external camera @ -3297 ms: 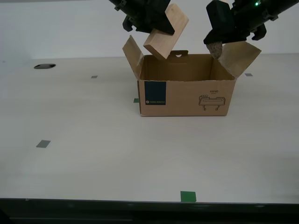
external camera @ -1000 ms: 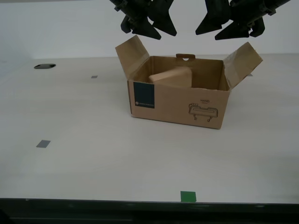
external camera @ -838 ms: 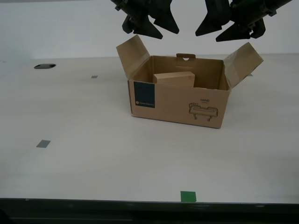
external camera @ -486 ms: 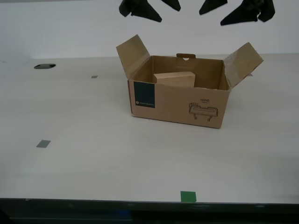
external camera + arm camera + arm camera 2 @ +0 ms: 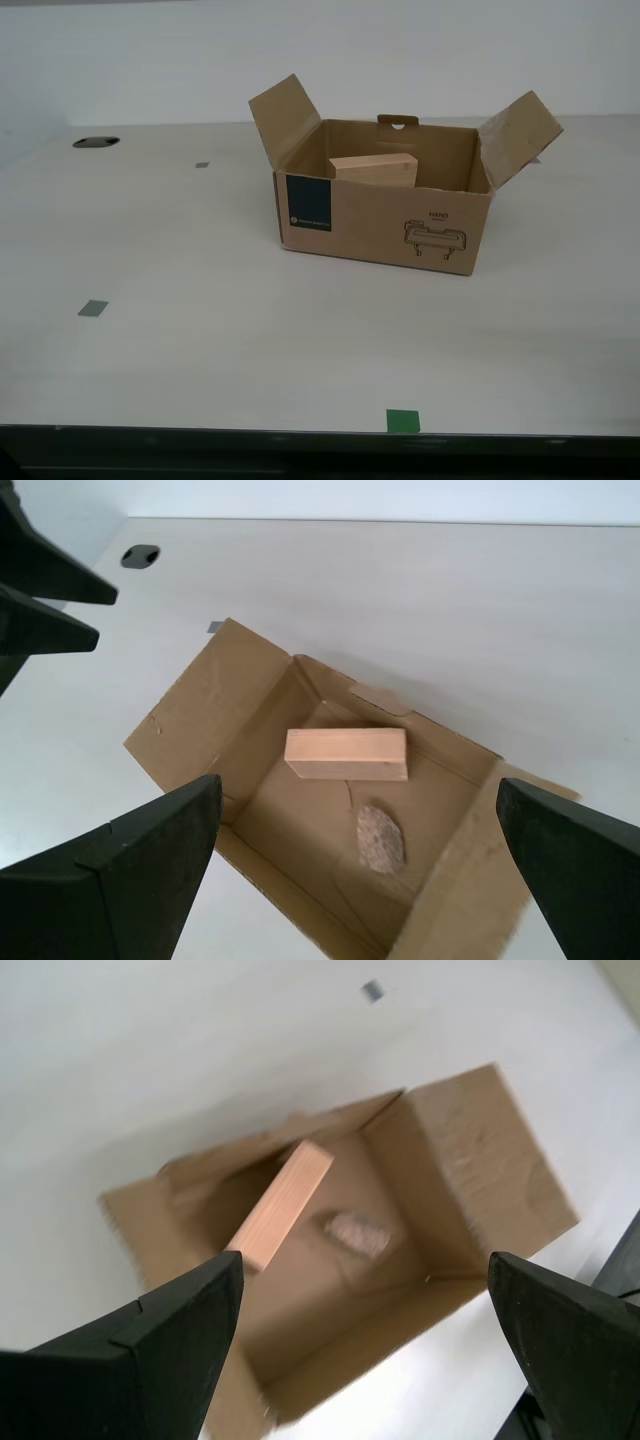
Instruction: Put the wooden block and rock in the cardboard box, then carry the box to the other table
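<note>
Both arms have been lifting away and are now gone from the exterior view, where a moment ago their dark jaws were hanging just above the carton. Seen from the wrist views, my first gripper (image 5: 355,865) is hovering high over the box with its jaws spread wide and nothing between them, and my second gripper (image 5: 365,1335) is doing the same, jaws wide apart and empty, though its picture is blurring. Below them the wooden block (image 5: 346,754) is lying inside the cardboard box (image 5: 385,225), with the rock (image 5: 380,838) sitting on the box floor just beside it. In the exterior view the block is showing above the front wall; the rock is hidden there. The box is resting on the smooth pale tabletop (image 5: 200,320), flaps standing open, with small tape squares (image 5: 403,421) dotted around.
</note>
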Robot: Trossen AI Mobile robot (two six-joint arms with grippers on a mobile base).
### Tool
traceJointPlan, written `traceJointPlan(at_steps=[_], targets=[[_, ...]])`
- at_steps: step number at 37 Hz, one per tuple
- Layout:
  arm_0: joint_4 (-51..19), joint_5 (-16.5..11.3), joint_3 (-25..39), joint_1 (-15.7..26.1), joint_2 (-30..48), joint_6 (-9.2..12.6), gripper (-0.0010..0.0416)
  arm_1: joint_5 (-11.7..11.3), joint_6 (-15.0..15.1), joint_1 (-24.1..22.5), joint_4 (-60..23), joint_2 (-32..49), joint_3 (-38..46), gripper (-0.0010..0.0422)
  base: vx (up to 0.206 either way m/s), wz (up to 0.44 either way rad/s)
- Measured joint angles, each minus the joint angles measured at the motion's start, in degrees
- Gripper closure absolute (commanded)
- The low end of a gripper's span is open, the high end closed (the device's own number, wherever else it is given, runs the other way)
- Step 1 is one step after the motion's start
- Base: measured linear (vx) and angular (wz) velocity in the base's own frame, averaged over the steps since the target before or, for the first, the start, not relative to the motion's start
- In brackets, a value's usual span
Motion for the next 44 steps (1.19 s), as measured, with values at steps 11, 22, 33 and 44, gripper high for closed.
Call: traceJointPlan(at_steps=[11,22,33,44], targets=[[-11.17,3.93,2.12,0.00,-4.70,1.22,0.0031,-0.68,1.55,4.39,-3.72,0.00,-1.92,0.0080,0.000,0.000],[-15.34,3.98,-1.92,0.00,-8.50,3.93,0.0041,-3.23,3.08,6.60,-3.21,0.00,-6.64,0.0080,0.000,0.000],[-9.62,4.00,-11.28,0.00,-8.55,5.95,0.0029,-3.26,2.29,6.67,3.82,0.66,-15.13,0.0080,0.000,0.000],[-3.23,4.00,-21.73,0.00,-8.55,8.79,0.0046,-3.21,0.35,6.54,6.54,6.03,-15.54,0.0080,0.000,0.000]])
